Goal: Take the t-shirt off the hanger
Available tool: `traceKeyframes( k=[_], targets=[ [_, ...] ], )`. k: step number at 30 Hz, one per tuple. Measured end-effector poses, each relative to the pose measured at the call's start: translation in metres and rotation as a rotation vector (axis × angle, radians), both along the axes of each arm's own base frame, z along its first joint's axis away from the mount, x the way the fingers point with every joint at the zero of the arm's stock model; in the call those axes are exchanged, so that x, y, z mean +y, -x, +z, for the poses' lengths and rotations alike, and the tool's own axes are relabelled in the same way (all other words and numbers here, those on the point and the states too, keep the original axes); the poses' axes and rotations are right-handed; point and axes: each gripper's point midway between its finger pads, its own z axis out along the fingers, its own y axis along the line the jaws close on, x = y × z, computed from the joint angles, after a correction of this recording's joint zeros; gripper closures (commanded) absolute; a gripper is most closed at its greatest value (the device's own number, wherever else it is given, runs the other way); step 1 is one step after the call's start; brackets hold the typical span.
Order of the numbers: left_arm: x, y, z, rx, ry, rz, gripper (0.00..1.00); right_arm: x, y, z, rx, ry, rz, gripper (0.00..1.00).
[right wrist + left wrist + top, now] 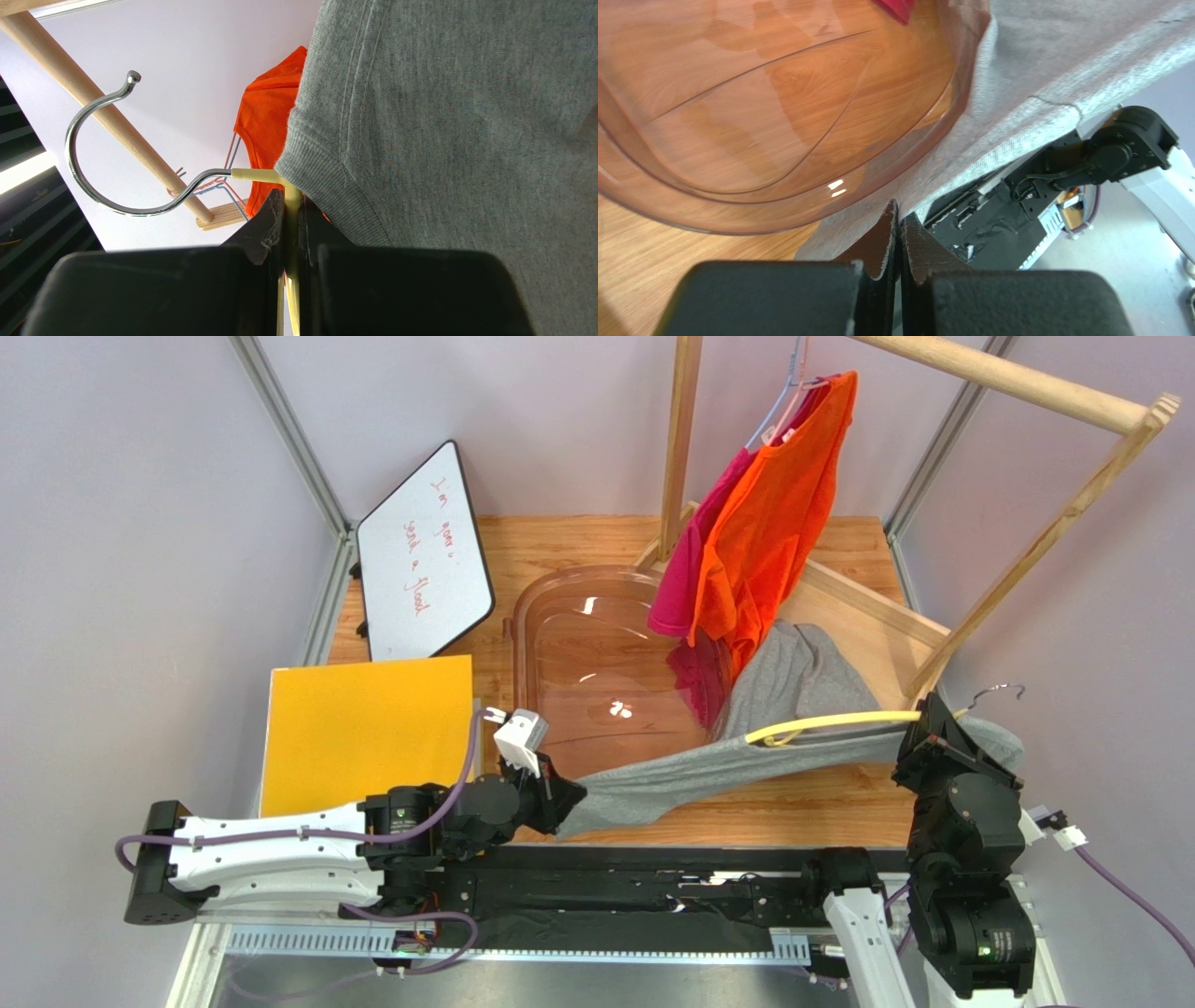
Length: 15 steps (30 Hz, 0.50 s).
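The left gripper [556, 807] has its jaws closed on the lower end of the gray t-shirt [730, 756]. The right gripper [932, 738] has its jaws clamped on the yellow hanger [842, 718] just below its hook. The shirt is stretched between the 2 arms above the table [589, 546]. Status: the hanger is off the wooden rack [1066, 392], but the collar sits around the hanger neck, so removal is incomplete.
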Motion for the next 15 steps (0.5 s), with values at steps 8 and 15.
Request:
traceKeyframes(
  k=[8,15],
  targets=[
    [0.01,-0.002,0.0,0.01,0.002,0.033,1.0,-0.01,0.011,0.005,0.003,-0.002,-0.054,1.0],
    [-0.005,0.008,-0.001,-0.034,-0.021,-0.089,0.93,-0.005,0.006,0.01,0.014,0.026,-0.022,1.0]
  ],
)
